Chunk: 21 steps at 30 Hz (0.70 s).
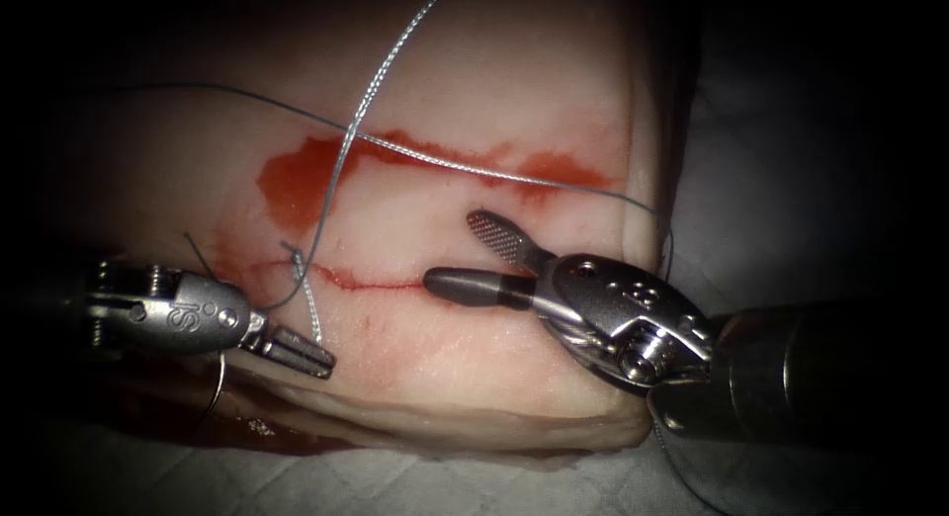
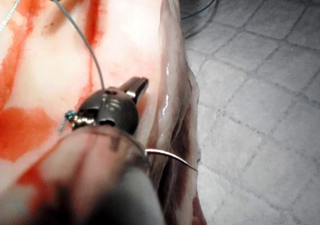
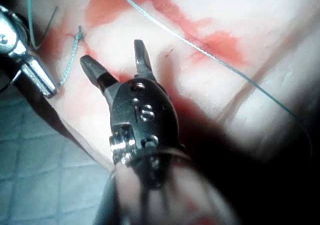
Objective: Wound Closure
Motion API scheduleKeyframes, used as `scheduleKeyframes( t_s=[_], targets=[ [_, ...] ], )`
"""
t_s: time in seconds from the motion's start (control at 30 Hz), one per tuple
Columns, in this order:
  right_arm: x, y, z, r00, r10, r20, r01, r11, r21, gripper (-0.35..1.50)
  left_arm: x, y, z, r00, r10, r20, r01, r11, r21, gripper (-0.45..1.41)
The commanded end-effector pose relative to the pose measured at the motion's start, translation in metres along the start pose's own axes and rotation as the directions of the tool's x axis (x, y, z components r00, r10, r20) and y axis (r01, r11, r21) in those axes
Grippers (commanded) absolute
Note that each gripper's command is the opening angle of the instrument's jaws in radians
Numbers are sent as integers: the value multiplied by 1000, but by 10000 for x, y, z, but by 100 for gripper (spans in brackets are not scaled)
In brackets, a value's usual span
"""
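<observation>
The tissue (image 1: 514, 101) carries a thin red cut (image 1: 371, 281) with a knot (image 1: 295, 260) at its left end. A short thread tail (image 1: 309, 303) drops from the knot to my left tool (image 1: 314, 358), whose jaws are shut on its end by the tissue's front edge. My right tool (image 1: 457, 249) hovers over the cut's right end, jaws open and holding nothing. The curved needle (image 2: 172, 158) lies free against the tissue's front side, below the left tool, not in the tissue. It appears as a faint arc (image 1: 215, 392) in the endoscope view.
A long thread (image 1: 376, 91) runs from the far edge down toward the knot. Another strand (image 1: 494, 173) crosses the tissue over patches of red fluid (image 1: 297, 180) and off the right edge. A white quilted pad (image 1: 395, 486) lies under the tissue.
</observation>
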Motion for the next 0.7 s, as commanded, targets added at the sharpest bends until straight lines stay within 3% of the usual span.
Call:
scheduleKeyframes(
  t_s=[0.03,0.17,0.23,0.4,0.53,0.7],
  targets=[
    [3,2,8,1000,0,2,0,1000,-2,143,2,3,6,1000,0,1,0,1000,-1,-45],
    [2,3,8,1000,1,2,-1,1000,-2,143,2,5,6,1000,-30,-1,30,999,-16,-45],
    [2,3,8,1000,1,2,-1,1000,-2,143,0,11,1,994,-112,-1,112,992,-57,-45],
    [2,3,10,1000,-5,2,5,1000,0,135,-3,43,-27,987,-152,54,160,969,-187,-45],
    [2,3,15,988,-157,7,157,988,10,126,0,57,-46,977,-179,112,202,948,-245,-45],
    [9,11,43,951,-309,12,308,951,40,128,8,69,-52,967,-210,143,247,912,-329,-45]
  ],
)
